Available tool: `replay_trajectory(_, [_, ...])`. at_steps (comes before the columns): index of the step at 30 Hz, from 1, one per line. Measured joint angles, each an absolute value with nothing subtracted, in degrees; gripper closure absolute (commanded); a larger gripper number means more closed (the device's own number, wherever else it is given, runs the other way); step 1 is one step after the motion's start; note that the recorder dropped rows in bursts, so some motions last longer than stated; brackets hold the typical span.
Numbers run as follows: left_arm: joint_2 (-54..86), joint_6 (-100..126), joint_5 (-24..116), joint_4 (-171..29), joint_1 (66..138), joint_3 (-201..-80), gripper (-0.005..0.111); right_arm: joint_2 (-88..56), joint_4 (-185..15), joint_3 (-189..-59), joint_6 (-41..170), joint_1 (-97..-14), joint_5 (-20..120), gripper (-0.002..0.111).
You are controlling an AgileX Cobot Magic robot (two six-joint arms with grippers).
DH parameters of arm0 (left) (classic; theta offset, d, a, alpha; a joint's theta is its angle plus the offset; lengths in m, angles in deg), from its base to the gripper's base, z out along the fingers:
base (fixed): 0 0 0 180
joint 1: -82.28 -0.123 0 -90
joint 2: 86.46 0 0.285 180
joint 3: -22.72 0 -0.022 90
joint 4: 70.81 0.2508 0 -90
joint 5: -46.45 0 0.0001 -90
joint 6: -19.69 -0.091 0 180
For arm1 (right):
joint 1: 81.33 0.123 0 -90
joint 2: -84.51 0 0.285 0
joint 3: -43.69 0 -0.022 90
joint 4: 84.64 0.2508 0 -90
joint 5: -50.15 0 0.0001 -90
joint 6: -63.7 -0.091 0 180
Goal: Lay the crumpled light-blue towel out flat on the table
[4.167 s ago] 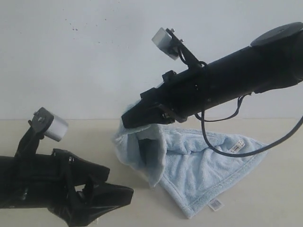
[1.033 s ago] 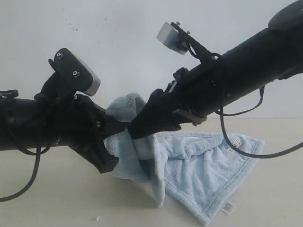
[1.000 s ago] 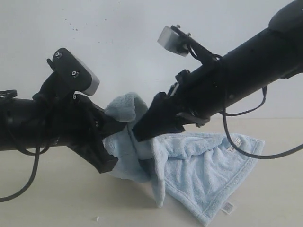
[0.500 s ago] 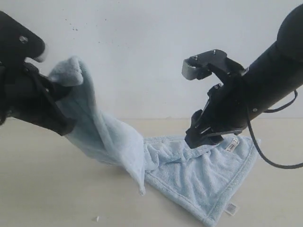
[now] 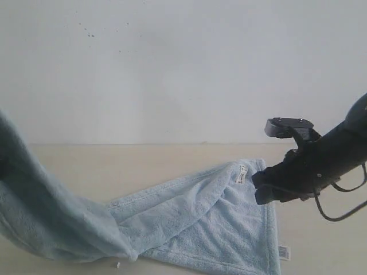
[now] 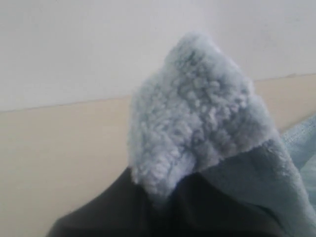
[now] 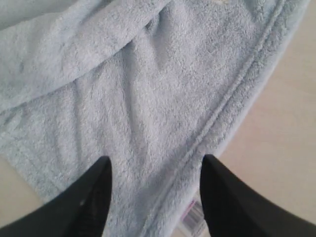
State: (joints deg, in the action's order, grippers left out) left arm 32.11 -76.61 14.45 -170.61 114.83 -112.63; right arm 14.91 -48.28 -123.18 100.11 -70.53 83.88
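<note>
The towel (image 5: 195, 212) is a plain, pale light blue all over, and its fluffy pile turns greyer where it lies in shadow. Its stitched hem (image 7: 232, 94) is the same blue. On the towel's edge, the upper tag (image 5: 241, 173) is white with dark print and the lower tag (image 5: 284, 252) is white with dark bars. The tabletop (image 5: 114, 166) is a plain cream-beige. The wall (image 5: 172, 69) is white-grey with a few tiny dark specks (image 5: 90, 35). The right arm (image 5: 327, 163) is black, and the right gripper (image 7: 155, 159) has plain black fingers (image 7: 91, 202).
</note>
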Motion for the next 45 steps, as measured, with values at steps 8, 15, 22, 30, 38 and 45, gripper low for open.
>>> replay_trajectory(8, [32.11,-73.72,9.55,-170.74,114.83,-107.99,0.103,25.55,-47.68,-139.05,97.99,-72.15,83.18,0.057])
replay_trajectory(15, [32.11,-70.7,9.06,-170.74,114.83,-104.92,0.103,32.02,-47.8,-145.9,97.13,-74.86,89.56,0.057])
replay_trajectory(22, [33.89,-68.54,7.79,-170.89,114.83,-103.0,0.103,32.35,-48.74,-145.8,97.64,-74.86,95.71,0.057])
replay_trajectory(30, [41.2,-65.42,4.31,-170.89,114.83,-103.78,0.103,28.86,-49.99,-135.45,99.18,-74.86,100.33,0.057])
replay_trajectory(38, [44.27,-65.42,3.72,-170.89,114.83,-104.66,0.103,19.87,-50.16,-122.13,100.46,-74.86,98.57,0.057])
replay_trajectory(45, [44.27,-65.42,3.72,-171.02,114.83,-104.66,0.103,18.93,-47.8,-116.67,101.95,-74.61,98.09,0.057])
